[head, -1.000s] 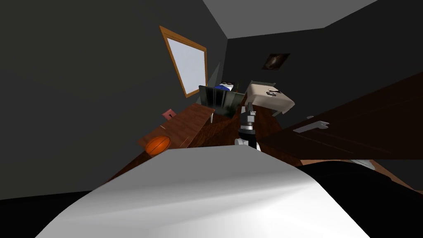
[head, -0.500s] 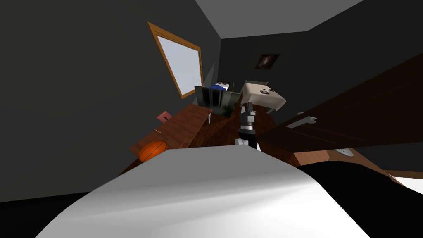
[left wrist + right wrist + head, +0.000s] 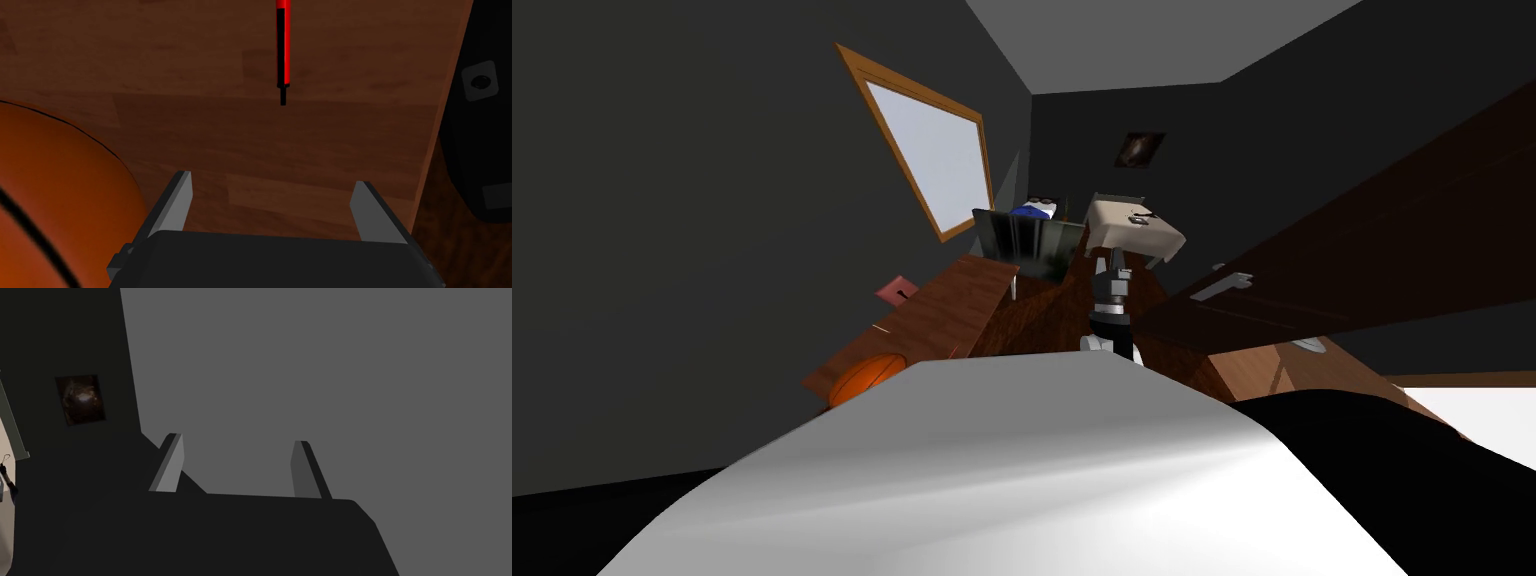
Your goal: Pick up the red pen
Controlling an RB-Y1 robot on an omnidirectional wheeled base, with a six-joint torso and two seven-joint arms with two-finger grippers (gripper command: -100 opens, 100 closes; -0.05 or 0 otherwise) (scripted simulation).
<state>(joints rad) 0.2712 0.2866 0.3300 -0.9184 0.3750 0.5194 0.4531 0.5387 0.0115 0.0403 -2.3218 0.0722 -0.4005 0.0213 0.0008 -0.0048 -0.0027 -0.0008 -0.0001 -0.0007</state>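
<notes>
one red pen point(image 3: 283, 45), with a black stripe and a black tip, lay flat on the wooden desk point(image 3: 150, 75). it was ahead of the left gripper point(image 3: 272, 200), roughly in line with the gap between the fingers and well apart from both. the tip pointed back toward the gripper, and the far end ran out past the edge of the left wrist view. the left gripper's two grey fingers were spread wide and held nothing. one orange basketball point(image 3: 55, 210) with black seams sat on the desk close beside one of those fingers. one dark object point(image 3: 475, 125) that i could not name stood past the desk's edge on the other side.

the right gripper point(image 3: 235, 468) also had its two fingers spread, with nothing between them. in the head view its forearm stood upright between the desk and the door.

the desk top was brown planked wood, running along a dark grey wall, with one small reddish box point(image 3: 897, 290) at its wall side. the room had one window point(image 3: 932, 155) in a wooden frame, one small framed picture point(image 3: 1140, 148) on the far wall, and one dark brown door point(image 3: 1412, 230) with one pale lever handle point(image 3: 1224, 283). one beige-topped piece of furniture point(image 3: 1132, 225) at the far end carried a few small dark items. the floor point(image 3: 1052, 310) was brown wood.
</notes>
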